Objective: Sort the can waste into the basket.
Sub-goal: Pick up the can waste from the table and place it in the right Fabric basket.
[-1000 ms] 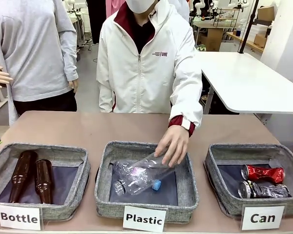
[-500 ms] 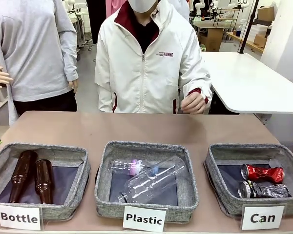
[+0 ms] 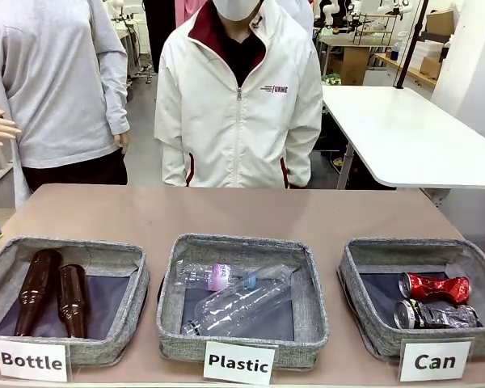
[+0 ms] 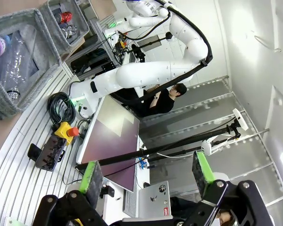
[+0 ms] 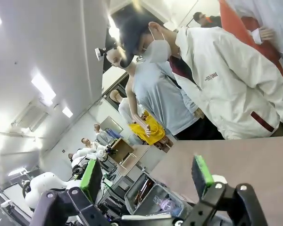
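Observation:
The can waste lies in the grey basket [image 3: 357,301] labelled "Can" at the front right of the table. A shiny red can [image 3: 435,287] rests on its side, and a dark can [image 3: 436,315] with a silver end lies just in front of it. In the left wrist view the same basket [image 4: 52,23] is far off at the top left, with the red can [image 4: 65,18] inside. My left gripper [image 4: 146,172] is open and holds nothing, well away from the table. My right gripper [image 5: 146,178] is also open and holds nothing, raised above the table.
The middle "Plastic" basket [image 3: 171,307] holds clear plastic bottles [image 3: 238,303]. The left "Bottle" basket [image 3: 137,299] holds two brown glass bottles [image 3: 39,291]. A person in a white jacket [image 3: 238,105] stands at the table's far edge, arms down. Bare tabletop [image 3: 226,212] lies behind the baskets.
The person's hand let go of a clear bottle in the Plastic basket and drew back to the body. The bottle settled lower. The cans have not moved.

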Controlling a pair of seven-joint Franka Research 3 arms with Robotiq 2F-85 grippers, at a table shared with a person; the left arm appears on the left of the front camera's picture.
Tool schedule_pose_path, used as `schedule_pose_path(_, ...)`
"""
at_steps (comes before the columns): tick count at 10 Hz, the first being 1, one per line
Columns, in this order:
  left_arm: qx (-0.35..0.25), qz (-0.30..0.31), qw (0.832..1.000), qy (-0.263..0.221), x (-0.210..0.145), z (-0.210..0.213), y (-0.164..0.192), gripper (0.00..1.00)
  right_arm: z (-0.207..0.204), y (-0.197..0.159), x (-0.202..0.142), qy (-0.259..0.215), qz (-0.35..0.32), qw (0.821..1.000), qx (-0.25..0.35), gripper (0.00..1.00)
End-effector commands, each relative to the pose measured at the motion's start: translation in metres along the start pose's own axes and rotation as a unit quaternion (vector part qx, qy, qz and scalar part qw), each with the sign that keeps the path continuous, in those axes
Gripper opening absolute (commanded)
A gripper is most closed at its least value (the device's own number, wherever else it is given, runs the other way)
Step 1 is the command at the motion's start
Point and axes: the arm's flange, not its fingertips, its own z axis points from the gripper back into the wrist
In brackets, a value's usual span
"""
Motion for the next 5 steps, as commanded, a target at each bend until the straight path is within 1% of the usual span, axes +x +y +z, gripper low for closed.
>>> schedule_pose_path(1, -0.01, -0.003, 1.0, -0.002, -0.0016, 0.0002, -0.0027, 1.0, -0.0016, 0.0022, 0.0032, -0.01, -0.007, 1.0, 0.008, 1.0)
schedule_pose_path(5, -0.01, -0.003, 1.0, -0.002, -0.0016, 0.0002, -0.0027, 1.0, -0.0016, 0.0022, 0.0032, -0.01, -0.007, 1.0, 0.008, 1.0)
